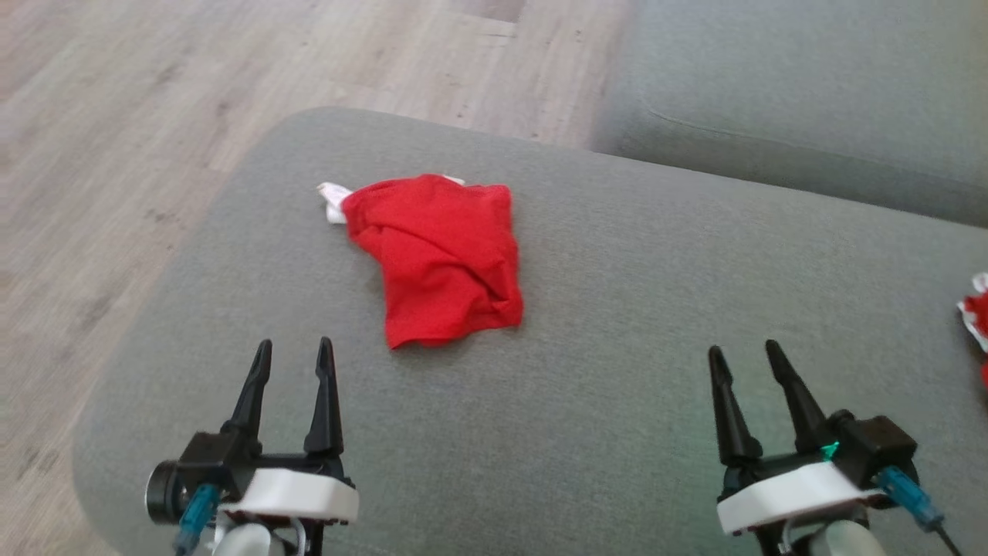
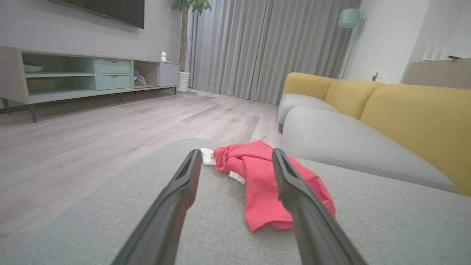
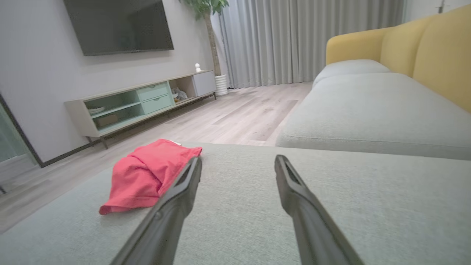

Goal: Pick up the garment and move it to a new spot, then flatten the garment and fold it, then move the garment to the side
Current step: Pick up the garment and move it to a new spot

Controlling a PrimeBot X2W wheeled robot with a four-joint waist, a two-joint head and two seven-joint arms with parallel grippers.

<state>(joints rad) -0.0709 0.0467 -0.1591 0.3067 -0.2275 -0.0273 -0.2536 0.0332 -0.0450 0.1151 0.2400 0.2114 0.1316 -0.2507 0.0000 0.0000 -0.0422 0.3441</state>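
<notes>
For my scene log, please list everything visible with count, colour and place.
garment: one, red with a white bit, crumpled on the cushion
cushion: one, grey, under the garment
second cloth: one, red and white, cushion's right edge
sofa: one, grey seats, yellow backs, beyond
floor: one, pale wood, around
television: one, dark, on wall
cabinet: one, pale, under television
curtains: grey, far wall
left fingers: two, dark, open, lower left
right fingers: two, dark, open, lower right

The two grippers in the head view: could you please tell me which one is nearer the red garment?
The left gripper: the red garment lies just beyond its fingertips, while the right gripper sits far off to the side.
</notes>
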